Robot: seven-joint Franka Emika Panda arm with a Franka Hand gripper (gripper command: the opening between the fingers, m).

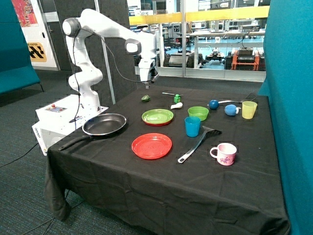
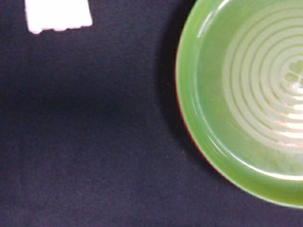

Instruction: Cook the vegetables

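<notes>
Black cloth under gripper, grip unclear; ridged round green plate nearby

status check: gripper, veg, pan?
Gripper raised above the dark green vegetable, holding nothing visible. Cream vegetable on the cloth beside the green cube. Pan empty, nothing cooking. Green plate lies between vegetables and pan.

The outside view stands off a front corner of the worktop, looking slightly down across it towards the arm and glass wall; the wrist view looks straight down, close above the cloth. Both share the green plate.
</notes>
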